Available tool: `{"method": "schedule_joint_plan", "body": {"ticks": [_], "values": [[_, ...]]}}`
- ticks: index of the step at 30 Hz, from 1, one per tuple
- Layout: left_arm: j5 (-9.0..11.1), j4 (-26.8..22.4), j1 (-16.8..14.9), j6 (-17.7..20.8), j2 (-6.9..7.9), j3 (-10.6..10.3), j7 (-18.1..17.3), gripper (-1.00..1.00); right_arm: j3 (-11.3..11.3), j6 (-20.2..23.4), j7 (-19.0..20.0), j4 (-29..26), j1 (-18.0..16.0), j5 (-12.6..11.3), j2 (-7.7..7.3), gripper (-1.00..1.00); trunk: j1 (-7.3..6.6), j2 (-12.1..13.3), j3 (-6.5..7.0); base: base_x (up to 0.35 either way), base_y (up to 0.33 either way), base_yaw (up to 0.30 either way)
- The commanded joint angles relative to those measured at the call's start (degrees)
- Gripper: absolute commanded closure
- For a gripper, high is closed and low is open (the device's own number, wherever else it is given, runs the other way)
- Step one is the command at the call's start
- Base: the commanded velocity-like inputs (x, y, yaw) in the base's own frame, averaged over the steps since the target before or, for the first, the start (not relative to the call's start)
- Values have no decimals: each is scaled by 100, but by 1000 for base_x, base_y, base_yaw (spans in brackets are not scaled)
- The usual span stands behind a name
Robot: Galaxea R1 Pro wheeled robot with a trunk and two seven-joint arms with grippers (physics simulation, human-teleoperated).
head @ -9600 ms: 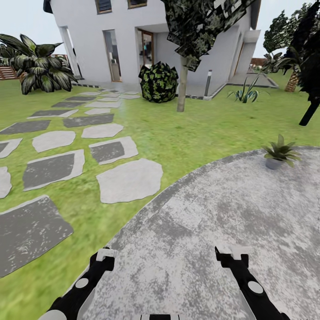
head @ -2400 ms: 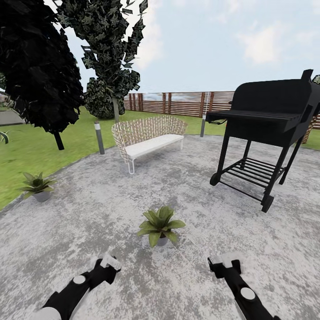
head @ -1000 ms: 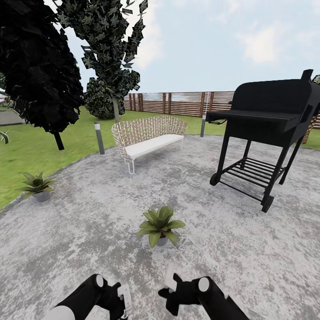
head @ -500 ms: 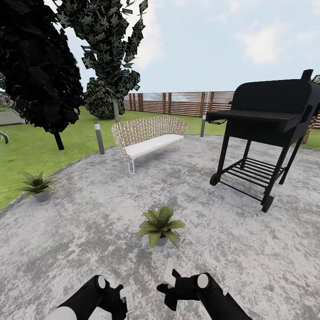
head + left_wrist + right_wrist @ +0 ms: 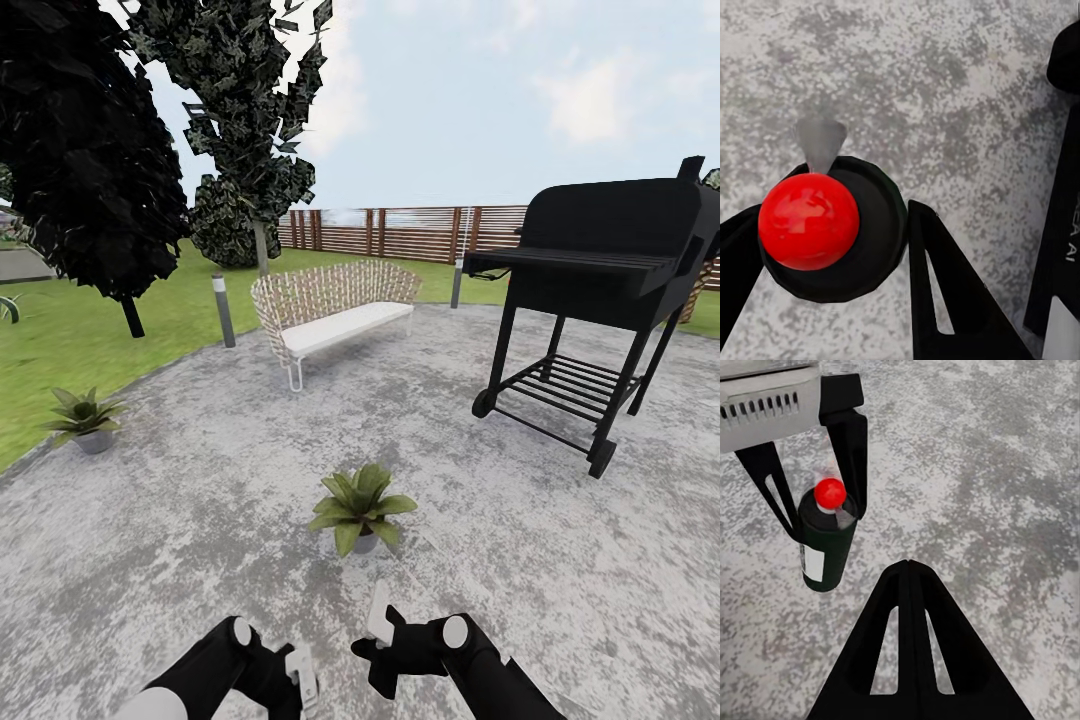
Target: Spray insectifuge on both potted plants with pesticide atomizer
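Potted plant (image 5: 84, 418), narrow-leaved, grey pot: far left, at the patio (image 5: 200, 480) edge beside the lawn.
Left claw (image 5: 825, 247): low over the patio, pinching the spray bottle (image 5: 825, 544) between its two fingers; the bottle, dark green with a red ball on top, hangs upright, clear of the stone.
Potted plant (image 5: 358, 508), broad-leaved: mid-patio, just ahead of both claws.
Right claw (image 5: 375, 640): near the left one, fingers pressed together, apart from the bottle.

Backyard garden: lawn (image 5: 60, 340), stone patio (image 5: 560, 560), wicker bench (image 5: 335, 305), barbecue grill (image 5: 600, 260), slat fence (image 5: 400, 232).
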Motion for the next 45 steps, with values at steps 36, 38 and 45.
{"method": "schedule_joint_plan", "body": {"ticks": [36,38,45], "values": [[-19,-38,-177,26,-322,11,-422,100,-3,12,21,-6,-2,34,1,100,-1,-3,-6,0,0,0],[-15,-38,-177,29,-324,15,-421,100,-3,13,20,-8,-2,34,1,100,-1,-3,-6,0,0,0],[350,-210,-170,13,-318,13,-435,100,-3,13,19,-4,-2,34,1,100,-1,-3,-6,0,0,0]]}}
